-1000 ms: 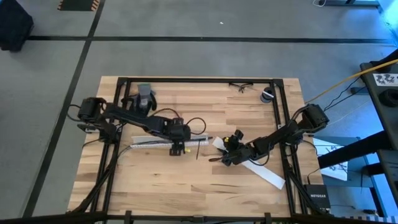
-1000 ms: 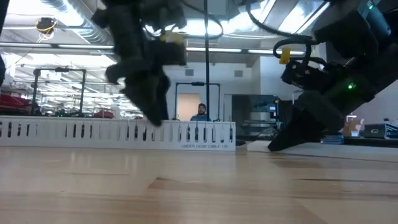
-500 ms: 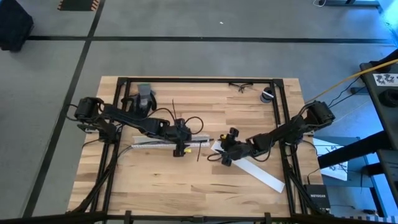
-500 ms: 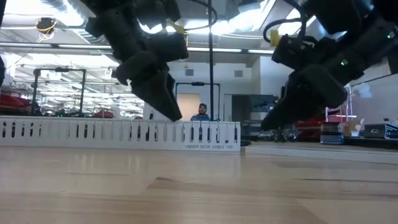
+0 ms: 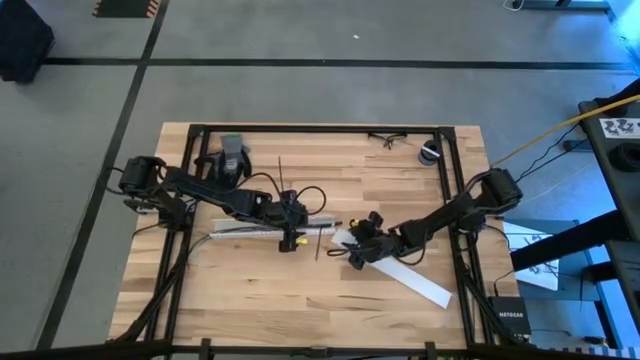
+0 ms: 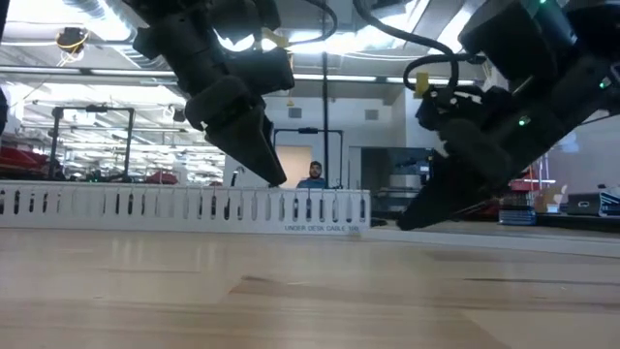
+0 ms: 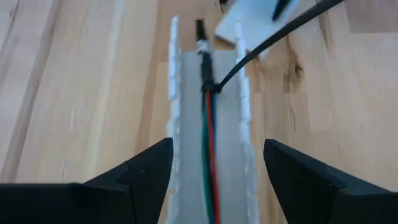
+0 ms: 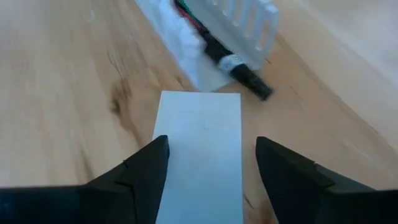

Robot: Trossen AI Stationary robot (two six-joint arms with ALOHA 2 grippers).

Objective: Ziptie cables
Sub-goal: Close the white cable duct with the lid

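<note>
The cables, red, green and dark, lie along the inside of the white slotted channel; their black end sticks out of the channel's right end. A black ziptie is looped around them, its tail rising away. My left gripper hovers open above the channel, one finger to each side. My right gripper is open, low over the far end of a flat white strip, with a finger on either side of it.
The flat white strip runs slantwise toward the near right. Glasses, a small roll and a grey object lie along the far edge. A black frame borders the table. Bare wood lies in front of the channel.
My left gripper has tipped its fingers from nearly straight down to a slant toward the channel's right end, staying in place. My right gripper has moved a little toward the table's left, along the white strip toward the channel's end.
</note>
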